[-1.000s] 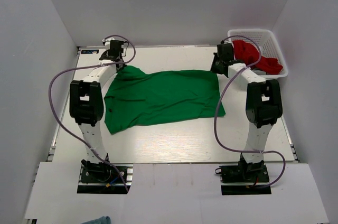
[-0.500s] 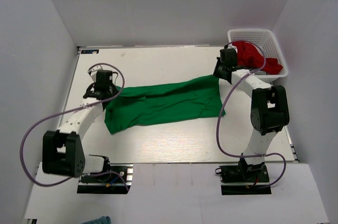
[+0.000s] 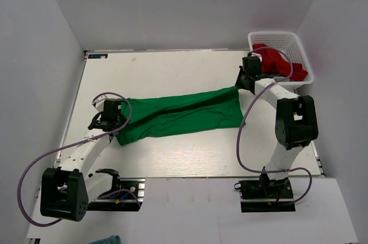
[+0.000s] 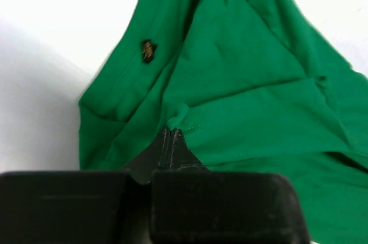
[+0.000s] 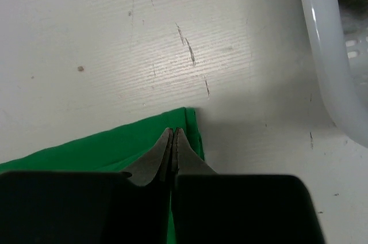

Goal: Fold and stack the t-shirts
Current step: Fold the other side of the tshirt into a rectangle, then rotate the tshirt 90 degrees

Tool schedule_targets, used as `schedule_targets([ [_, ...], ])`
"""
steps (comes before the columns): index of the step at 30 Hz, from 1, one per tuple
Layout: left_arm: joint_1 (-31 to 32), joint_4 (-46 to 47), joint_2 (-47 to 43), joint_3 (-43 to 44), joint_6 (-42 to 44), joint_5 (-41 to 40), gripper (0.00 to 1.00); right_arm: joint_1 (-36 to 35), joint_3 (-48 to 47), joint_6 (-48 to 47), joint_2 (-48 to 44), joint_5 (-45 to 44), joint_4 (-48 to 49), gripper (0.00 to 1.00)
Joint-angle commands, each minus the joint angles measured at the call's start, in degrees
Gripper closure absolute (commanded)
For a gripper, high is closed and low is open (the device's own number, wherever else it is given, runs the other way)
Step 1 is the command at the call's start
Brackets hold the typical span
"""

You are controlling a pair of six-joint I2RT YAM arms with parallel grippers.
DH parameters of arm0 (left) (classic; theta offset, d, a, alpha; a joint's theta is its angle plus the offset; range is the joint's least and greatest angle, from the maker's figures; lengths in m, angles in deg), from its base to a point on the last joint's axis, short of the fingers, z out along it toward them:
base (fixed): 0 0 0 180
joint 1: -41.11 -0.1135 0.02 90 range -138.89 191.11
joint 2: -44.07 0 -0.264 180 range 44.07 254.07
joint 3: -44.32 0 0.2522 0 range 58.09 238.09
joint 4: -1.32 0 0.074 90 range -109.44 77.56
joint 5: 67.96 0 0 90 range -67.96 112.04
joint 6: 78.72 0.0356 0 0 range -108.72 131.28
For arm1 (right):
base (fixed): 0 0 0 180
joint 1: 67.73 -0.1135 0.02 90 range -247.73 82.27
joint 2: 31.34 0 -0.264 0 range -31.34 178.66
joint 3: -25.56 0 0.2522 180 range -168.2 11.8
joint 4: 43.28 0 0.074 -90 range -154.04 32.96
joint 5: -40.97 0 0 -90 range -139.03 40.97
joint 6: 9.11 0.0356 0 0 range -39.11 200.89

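Green t-shirt [image 3: 178, 114], lying as a long narrow band on the table [image 3: 172, 71]. Its long axis runs left to right, with the right end angled slightly away from me. At the near left end, my left fingers [image 4: 171, 140] are pressed together on a bunched fold, and a small dark label [image 4: 148, 51] sits just beyond them. At the far right corner, my right fingers [image 5: 172, 140] pinch the cloth's edge. Farthest off, the red t-shirt [image 3: 276, 63] sits in a white basket [image 3: 276, 34].
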Motion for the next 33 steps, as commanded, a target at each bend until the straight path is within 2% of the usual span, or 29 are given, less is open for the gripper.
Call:
schedule_targets([
  [1, 0.03, -2.15, -0.70, -0.43, -1.89, 0.49, 1.00, 0.46, 2.02, -0.61, -2.65, -0.72, 0.30, 1.00],
  [2, 0.03, -3.20, 0.17, -0.43, -2.42, 0.50, 0.97, 0.45, 2.47, -0.08, -2.56, -0.63, 0.30, 1.00],
  [3, 0.03, -4.52, 0.71, 0.09, -2.42, 0.50, 0.89, 0.45, 3.34, -0.08, -2.65, -0.54, 0.39, 1.00],
  [4, 0.03, -7.49, 1.23, 0.71, -3.12, 0.50, 0.77, 0.45, 4.22, 0.10, -2.91, 0.07, -0.05, 1.00],
  [5, 0.03, -9.17, 2.02, 1.84, -3.65, 0.50, 0.58, 0.45, 5.01, 0.79, -3.00, 0.16, -0.40, 1.00],
  [6, 0.03, -11.02, 2.03, 2.55, -4.26, -0.02, 0.48, 0.37, 5.46, 1.06, -3.44, -0.01, -2.06, 0.99],
  [7, 0.03, -13.91, 2.03, 3.17, -4.27, -1.68, 0.38, 0.45, 6.42, 1.41, -3.96, -1.84, -3.03, 0.87],
  [8, 0.03, -15.15, 2.03, 4.22, -5.92, -2.74, 0.12, 0.63, 7.21, 1.94, -4.58, -3.34, -4.17, 0.73],
  [9, 0.03, -16.56, 2.03, 5.19, -6.81, -3.28, 0.00, 0.54, 7.83, 3.86, -5.54, -4.66, -6.19, 0.56],
  [10, -0.49, -18.05, 2.03, 6.50, -7.43, -3.28, 0.00, 0.72, 9.31, 4.31, -7.20, -8.59, -6.64, 0.22],
  [11, -0.49, -20.33, 2.90, 9.65, -8.04, -3.28, 0.00, 0.98, 9.41, 5.01, -8.53, -9.15, -7.34, 0.13],
  [12, -0.49, -20.96, 2.91, 11.24, -8.05, -3.89, 0.00, 1.07, 9.24, 4.67, -9.06, -8.72, -8.31, 0.10],
  [16, 0.21, -18.26, 4.92, 16.35, -7.53, -1.97, 0.00, 0.98, 8.01, 3.17, -12.83, -1.97, -8.15, 0.10],
  [17, 0.21, -14.59, 4.93, 16.88, -6.91, 0.04, 0.00, 0.81, 8.18, 3.00, -13.63, 3.71, -7.44, 0.10],
  [19, 0.21, -11.23, 6.85, 17.41, -5.33, 3.03, 0.00, 0.46, 9.24, 2.21, -14.25, 9.27, -3.07, 0.10],
  [20, 0.21, -7.99, 9.13, 17.41, -4.71, 5.92, 0.00, 0.45, 9.24, 2.21, -13.82, 18.53, -2.17, 0.10],
  [23, 0.21, -5.15, 14.05, 18.72, -3.57, 10.15, 0.00, -1.03, 7.84, 2.03, -9.70, 23.70, -0.76, 0.10],
  [28, 0.21, 1.96, 27.21, 20.13, -1.03, 15.42, 0.00, -2.62, 2.92, 1.59, -0.40, 25.56, -1.10, 0.10],
  [32, 0.21, -2.40, 39.33, 27.06, -0.40, 13.86, 0.00, -2.80, 4.66, 3.17, 2.62, 24.77, -1.29, 0.10],
  [33, 0.21, -4.51, 41.47, 30.21, -0.40, 13.16, 0.00, -2.80, 7.63, 3.09, 2.45, 23.99, -0.94, 0.10],
])
